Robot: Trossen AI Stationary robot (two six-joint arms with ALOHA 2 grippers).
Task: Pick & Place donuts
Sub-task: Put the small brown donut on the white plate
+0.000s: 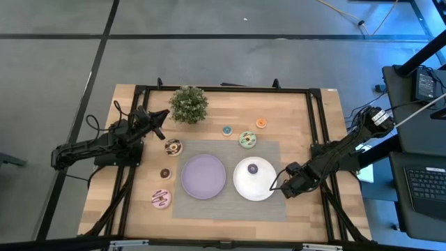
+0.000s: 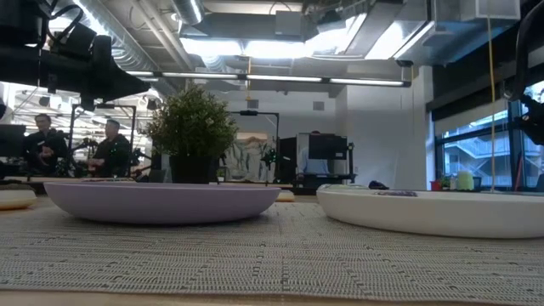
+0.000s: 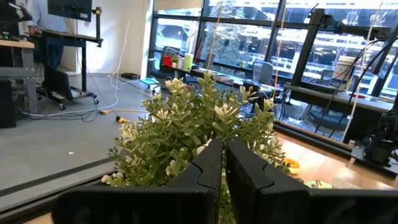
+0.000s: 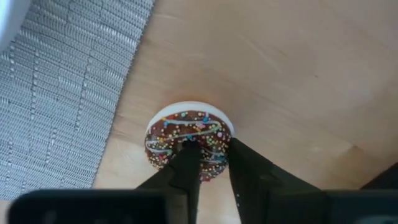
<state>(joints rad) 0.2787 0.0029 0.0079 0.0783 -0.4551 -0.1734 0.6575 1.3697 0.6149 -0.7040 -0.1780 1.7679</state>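
Note:
My right gripper [image 4: 208, 155] is low over the wood just right of the white plate [image 1: 244, 188]. It is shut on a chocolate donut with sprinkles [image 4: 186, 134]; in the high view the gripper [image 1: 289, 183] hides this donut. A purple donut [image 1: 253, 168] lies on the white plate. The blue [image 1: 227, 130] and orange [image 1: 261, 123] donuts lie on the wood past the mat; the green one lies across the mat's far edge. The chocolate-white [image 1: 173, 146], brown [image 1: 165, 173] and pink [image 1: 162, 199] donuts lie left of the lilac plate [image 1: 203, 176]. My left gripper [image 3: 222, 168] is shut, raised beside the plant. My right gripper has the chocolate donut by the right side of its ring [image 4: 214, 158]. One finger [image 4: 185, 158] stands in the hole and the other [image 4: 239, 162] outside the rim. The fingers come nearly straight down from above. The donut lies flat on the wood.
A potted plant [image 1: 189, 104] stands at the far edge, right in front of my left gripper. A grey woven mat [image 1: 230, 209] lies under both plates. Black frame rails [image 1: 317, 125] run along the table's sides. Bare wood shows right of the mat.

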